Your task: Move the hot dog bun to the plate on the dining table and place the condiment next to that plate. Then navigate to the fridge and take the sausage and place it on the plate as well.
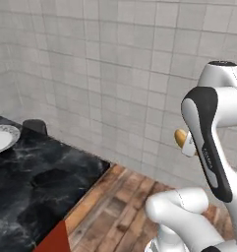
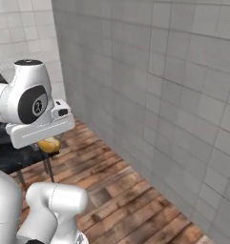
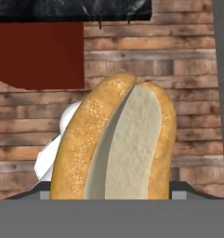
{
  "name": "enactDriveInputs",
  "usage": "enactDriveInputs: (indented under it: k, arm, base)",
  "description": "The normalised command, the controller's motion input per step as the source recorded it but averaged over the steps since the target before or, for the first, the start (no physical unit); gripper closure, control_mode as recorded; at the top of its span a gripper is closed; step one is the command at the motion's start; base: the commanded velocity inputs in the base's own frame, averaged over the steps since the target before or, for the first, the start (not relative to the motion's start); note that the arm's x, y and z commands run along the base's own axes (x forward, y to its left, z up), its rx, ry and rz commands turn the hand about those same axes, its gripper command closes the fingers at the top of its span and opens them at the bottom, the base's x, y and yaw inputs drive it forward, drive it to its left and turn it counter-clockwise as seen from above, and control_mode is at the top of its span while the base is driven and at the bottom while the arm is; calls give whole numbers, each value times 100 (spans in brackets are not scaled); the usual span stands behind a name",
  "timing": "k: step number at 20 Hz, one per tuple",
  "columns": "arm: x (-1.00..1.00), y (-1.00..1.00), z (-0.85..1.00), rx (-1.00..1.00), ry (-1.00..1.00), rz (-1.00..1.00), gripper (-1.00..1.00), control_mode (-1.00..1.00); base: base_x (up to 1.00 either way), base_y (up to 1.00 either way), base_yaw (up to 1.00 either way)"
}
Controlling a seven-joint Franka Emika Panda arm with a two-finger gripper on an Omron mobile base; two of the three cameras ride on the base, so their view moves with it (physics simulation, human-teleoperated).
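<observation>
The plate [image 1: 1, 138] sits on the dining table [image 1: 36, 187], far left of the raised hot dog bun [image 1: 180, 138].

white franka arm [image 1: 208, 147] w/ dark joint trim

glossy white rounded links, fat tube shapes; black curved panel along one link w/ faint grey lettering. dark cap on top joint. right base view: round dark-grey disc w/ small white mark on joint side, flat white hand block [image 2: 42, 128] w/ small black insert.
</observation>
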Motion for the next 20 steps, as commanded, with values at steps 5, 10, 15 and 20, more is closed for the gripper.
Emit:
enactDriveInputs:
  k: [5,10,15,20]
  arm:
    - [0,0,0,0,0,0,100,100]
    - [0,0,0,0,0,0,100,100]
    - [0,0,0,0,0,0,100,100]
    - [0,0,0,0,0,0,100,100]
  base:
    - [65,-38,53]
    - [75,-44,50]
    - [79,-49,47]
    - [79,-45,48]
